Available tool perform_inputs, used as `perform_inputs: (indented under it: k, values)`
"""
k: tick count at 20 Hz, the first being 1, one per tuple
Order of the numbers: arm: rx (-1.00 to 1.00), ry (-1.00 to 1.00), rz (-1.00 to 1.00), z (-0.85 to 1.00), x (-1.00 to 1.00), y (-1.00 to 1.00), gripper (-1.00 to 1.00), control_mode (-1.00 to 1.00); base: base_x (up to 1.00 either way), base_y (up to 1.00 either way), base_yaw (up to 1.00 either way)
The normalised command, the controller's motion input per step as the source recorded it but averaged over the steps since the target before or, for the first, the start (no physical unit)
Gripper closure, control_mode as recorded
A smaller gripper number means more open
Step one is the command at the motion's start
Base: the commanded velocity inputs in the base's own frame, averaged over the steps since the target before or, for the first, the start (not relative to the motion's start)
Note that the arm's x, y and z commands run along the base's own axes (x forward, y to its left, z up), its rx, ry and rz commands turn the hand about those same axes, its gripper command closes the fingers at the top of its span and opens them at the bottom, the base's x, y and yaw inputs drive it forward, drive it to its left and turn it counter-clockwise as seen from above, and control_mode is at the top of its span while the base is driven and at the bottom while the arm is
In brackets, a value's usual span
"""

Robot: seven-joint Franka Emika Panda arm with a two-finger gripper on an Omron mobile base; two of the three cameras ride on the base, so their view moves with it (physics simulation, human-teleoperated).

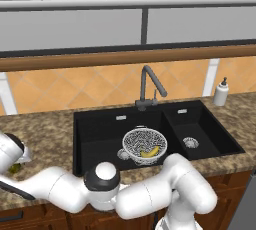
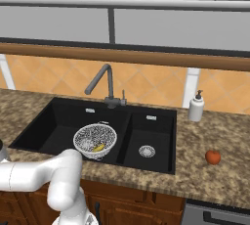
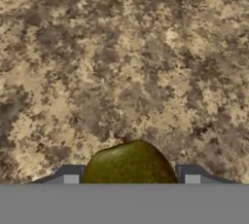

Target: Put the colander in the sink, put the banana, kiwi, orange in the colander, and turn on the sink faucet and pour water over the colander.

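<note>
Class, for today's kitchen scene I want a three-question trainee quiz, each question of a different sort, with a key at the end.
1. True or false: the banana already lies inside the colander.
2. Multiple choice: the orange sits (A) in the small basin, (B) on the counter right of the sink, (C) in the colander.
3. Fill in: in the hand view, the fruit between the fingertips of the gripper is the ____.

Key
1. True; it shows yellow in the mesh bowl, which stands in the large basin.
2. B; it rests on the granite, apart from the soap bottle.
3. Kiwi, an olive-green ball on the granite.
</note>
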Motion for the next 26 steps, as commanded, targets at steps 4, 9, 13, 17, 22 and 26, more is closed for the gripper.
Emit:
perform_inputs:
  k: [4,9,13,17,22,26]
  values:
    - [0.00,0.00,-0.18,0.18,0.00,-0.79,1.00,-1.00,0.00,0.00,0.00]
    - [0.00,0.00,-0.23,0.31,0.00,-0.95,1.00,-1.00,0.00,0.00,0.00]
    - [0.00,0.00,-0.23,0.34,0.00,-0.99,1.00,-1.00,0.00,0.00,0.00]
    - [0.00,0.08,-0.23,0.18,-0.02,-1.00,1.00,-1.00,0.00,0.00,0.00]
    - [0.00,0.08,-0.23,0.01,-0.06,-1.00,1.00,-1.00,0.00,0.00,0.00]
    - [0.00,0.06,-0.20,0.00,-0.03,-0.99,1.00,-1.00,0.00,0.00,0.00]
